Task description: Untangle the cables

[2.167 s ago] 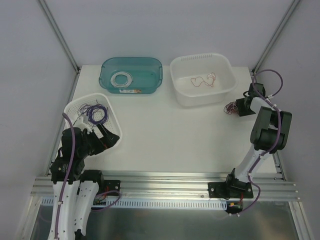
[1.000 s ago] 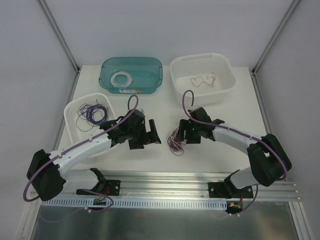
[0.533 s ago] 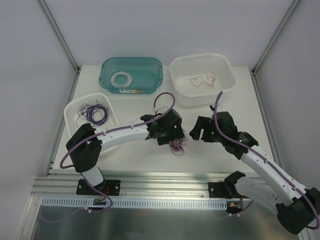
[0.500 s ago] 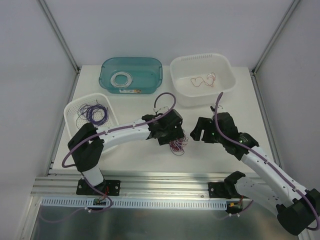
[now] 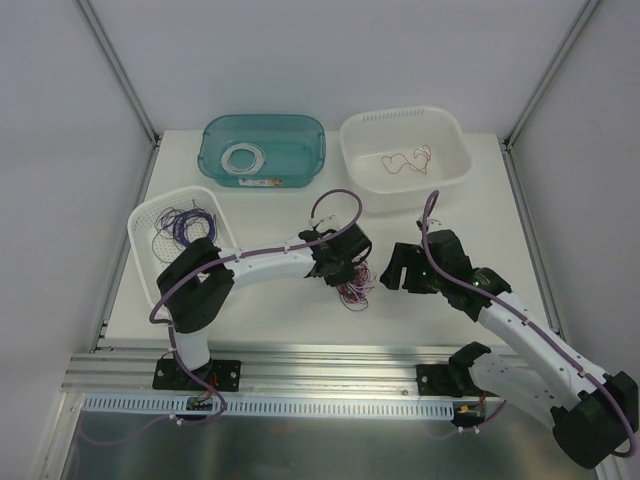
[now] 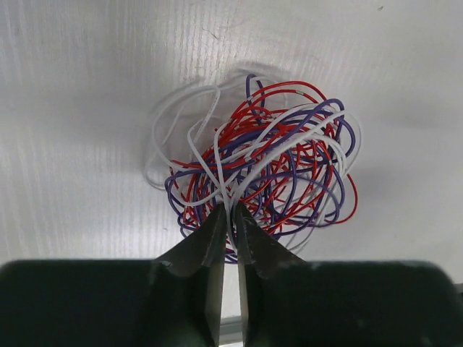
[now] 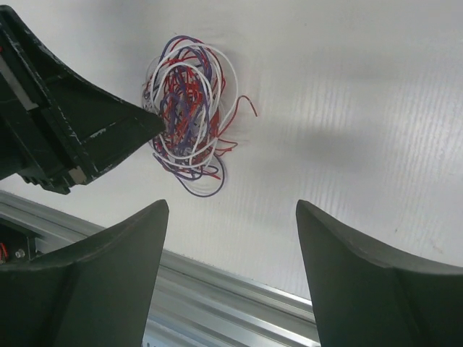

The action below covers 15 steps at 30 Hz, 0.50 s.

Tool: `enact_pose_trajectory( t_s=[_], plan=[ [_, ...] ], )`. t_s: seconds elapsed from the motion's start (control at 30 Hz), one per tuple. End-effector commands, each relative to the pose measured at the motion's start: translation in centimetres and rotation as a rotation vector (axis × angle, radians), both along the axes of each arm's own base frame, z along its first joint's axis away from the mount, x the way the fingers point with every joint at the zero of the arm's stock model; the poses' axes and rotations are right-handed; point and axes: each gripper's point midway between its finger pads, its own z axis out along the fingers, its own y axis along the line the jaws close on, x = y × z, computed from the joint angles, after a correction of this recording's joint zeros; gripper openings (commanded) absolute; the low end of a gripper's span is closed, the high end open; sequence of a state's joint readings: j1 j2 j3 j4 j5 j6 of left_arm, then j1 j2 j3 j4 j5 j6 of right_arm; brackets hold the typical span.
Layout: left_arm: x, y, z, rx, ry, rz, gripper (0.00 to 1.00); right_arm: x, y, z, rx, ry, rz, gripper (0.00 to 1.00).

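**Cable clump: left has it pinched, right hanging open**

The cables (image 5: pixel 352 288) sit as one messy red, purple and white ball on the table (image 5: pixel 280 312), around the middle and a bit toward the near edge. The wrist cams give us a good look at them (image 6: pixel 269 170) (image 7: pixel 187 108): lots of thin loops all over each other, with a few white ones sticking out on one side.

The left gripper (image 5: pixel 342 268) is right on the clump. In its own cam the left gripper (image 6: pixel 229 211) has its jaws nearly together, just a sliver of gap, with a white strand running down between the tips at the near edge of the ball. So we'd call that a pinch on the cables.

The right gripper (image 5: pixel 393 272) is just beside the ball on the right, not touching it. Its fingers (image 7: pixel 231 208) are spread wide and we see nothing in them.

Further back are a teal bin (image 5: pixel 307 150) with a white coil (image 5: pixel 244 158), a white tub (image 5: pixel 452 150) with a red wire (image 5: pixel 408 160), and on the left a basket (image 5: pixel 140 215) with purple wires (image 5: pixel 185 226).
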State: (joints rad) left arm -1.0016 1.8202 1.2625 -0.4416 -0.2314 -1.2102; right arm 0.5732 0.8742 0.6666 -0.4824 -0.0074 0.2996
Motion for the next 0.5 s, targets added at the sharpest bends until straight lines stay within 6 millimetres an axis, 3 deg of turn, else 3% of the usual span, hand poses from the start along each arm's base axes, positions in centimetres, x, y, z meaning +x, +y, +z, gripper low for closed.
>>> enact_pose_trajectory(
  t_s=[0.0,0.03,0.3,0.47],
  plan=[
    [1.0,-0.2,0.7,0.029,-0.053,-0.054,0.07,1.1,1.9,0.0,0.07,-0.006,0.025,0.75],
    [1.0,-0.3,1.0,0.03,-0.059,-0.075,0.0,1.7,2.3,0.0,0.081,-0.013,0.018,0.74],
    [0.9,1.0,4.0,0.028,-0.123,-0.227,0.0,4.0,5.6,-3.0,0.158,0.086,-0.003,0.7],
    [1.2,2.0,4.6,0.018,-0.127,-0.267,0.0,5.3,8.4,-4.5,0.194,0.123,0.042,0.65]
  ],
)
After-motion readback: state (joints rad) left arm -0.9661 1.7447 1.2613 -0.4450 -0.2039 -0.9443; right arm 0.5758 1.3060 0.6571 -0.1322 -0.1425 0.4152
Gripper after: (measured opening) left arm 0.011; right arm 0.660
